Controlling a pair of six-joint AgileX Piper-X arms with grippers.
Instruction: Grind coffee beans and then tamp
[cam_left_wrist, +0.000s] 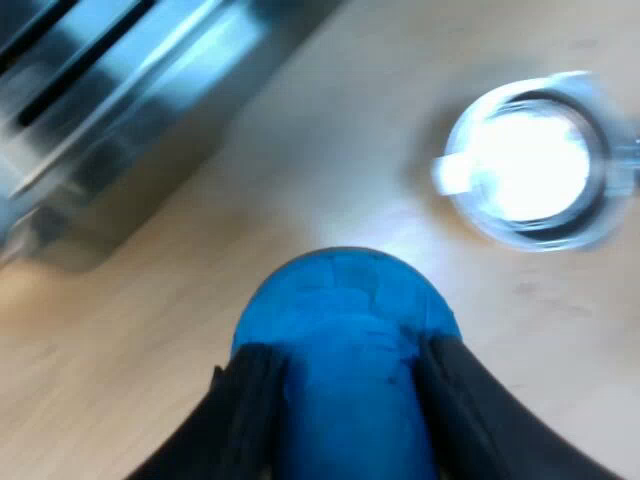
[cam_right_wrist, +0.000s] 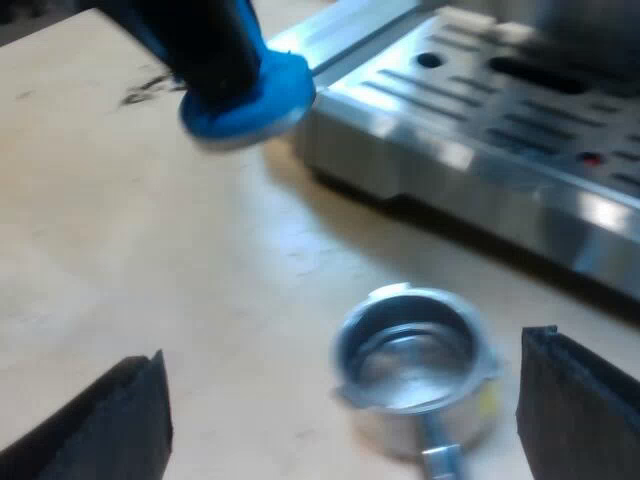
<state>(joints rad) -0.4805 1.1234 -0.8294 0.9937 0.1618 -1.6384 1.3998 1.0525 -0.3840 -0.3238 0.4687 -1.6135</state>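
Observation:
My left gripper (cam_left_wrist: 348, 348) is shut on the blue tamper (cam_left_wrist: 345, 300), a black finger pressing each side of it, and holds it above the wooden table. The metal holder (cam_left_wrist: 525, 160) lies on the table a little beyond the tamper, its round basket facing up and glaring bright. In the right wrist view the holder (cam_right_wrist: 415, 365) rests between the wide-apart fingers of my right gripper (cam_right_wrist: 342, 358), which is open and touches nothing. Its basket shows shiny bare metal inside. The blue tamper (cam_right_wrist: 245, 95) hangs in the air near the machine's corner, carried by the other arm.
The espresso machine's steel drip tray (cam_right_wrist: 480, 130) with its slotted grille stands close behind the holder. Its edge (cam_left_wrist: 110, 90) also runs near the tamper. Bare wooden table (cam_right_wrist: 150, 250) stretches around the holder.

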